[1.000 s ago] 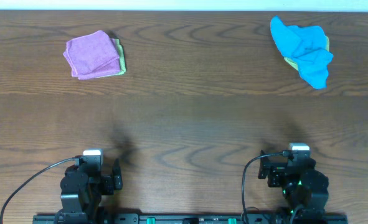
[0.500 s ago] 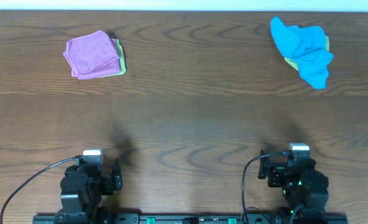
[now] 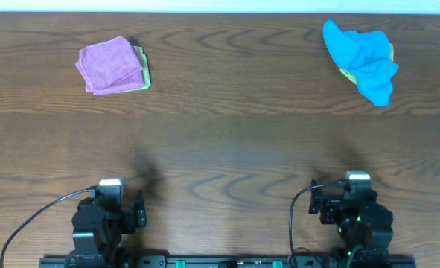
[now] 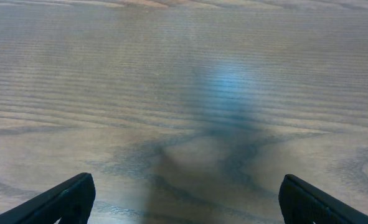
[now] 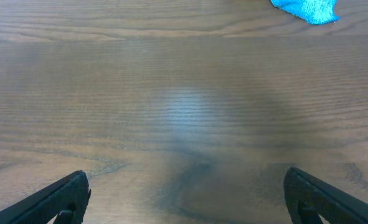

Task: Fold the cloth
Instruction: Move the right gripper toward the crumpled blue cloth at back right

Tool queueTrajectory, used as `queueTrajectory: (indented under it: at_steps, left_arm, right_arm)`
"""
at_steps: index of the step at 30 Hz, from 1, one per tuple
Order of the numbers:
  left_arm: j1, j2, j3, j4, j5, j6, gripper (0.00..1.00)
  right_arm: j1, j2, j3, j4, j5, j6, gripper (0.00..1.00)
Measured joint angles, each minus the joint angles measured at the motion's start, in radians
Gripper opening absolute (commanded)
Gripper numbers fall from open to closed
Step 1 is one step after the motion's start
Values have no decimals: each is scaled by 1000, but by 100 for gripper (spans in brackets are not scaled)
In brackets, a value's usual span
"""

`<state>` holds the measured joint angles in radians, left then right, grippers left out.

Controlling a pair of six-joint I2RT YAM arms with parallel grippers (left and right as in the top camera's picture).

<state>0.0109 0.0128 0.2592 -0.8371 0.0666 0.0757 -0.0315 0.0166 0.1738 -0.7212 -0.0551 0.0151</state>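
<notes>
The cloth (image 3: pixel 365 59), bright sky-blue and crumpled, lies at the far right of the table on top of a lime-green cloth whose edge peeks out. Its lower tip (image 5: pixel 308 9) shows at the top of the right wrist view. My left gripper (image 4: pixel 187 199) rests near the front edge on the left, open, with only bare wood between its fingers. On the right side at the front, my right gripper (image 5: pixel 187 196) is open too, far from the cloth and holding nothing.
A folded pink-purple cloth (image 3: pixel 112 65) lies on a lime-green one (image 3: pixel 143 68) at the far left. The dark wooden table (image 3: pixel 220 149) stretches between the arms and the cloths. Cables curve from both wrist cameras toward the front edge.
</notes>
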Motion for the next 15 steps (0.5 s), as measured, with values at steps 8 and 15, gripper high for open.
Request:
queueTrajectory:
  at_steps: [8,15]
  left_arm:
    - [0,0,0,0,0,0,95]
    - [0,0,0,0,0,0,95]
  right_arm:
    - [0,0,0,0,0,0,99]
    - [0,17,1,2,1,9,99]
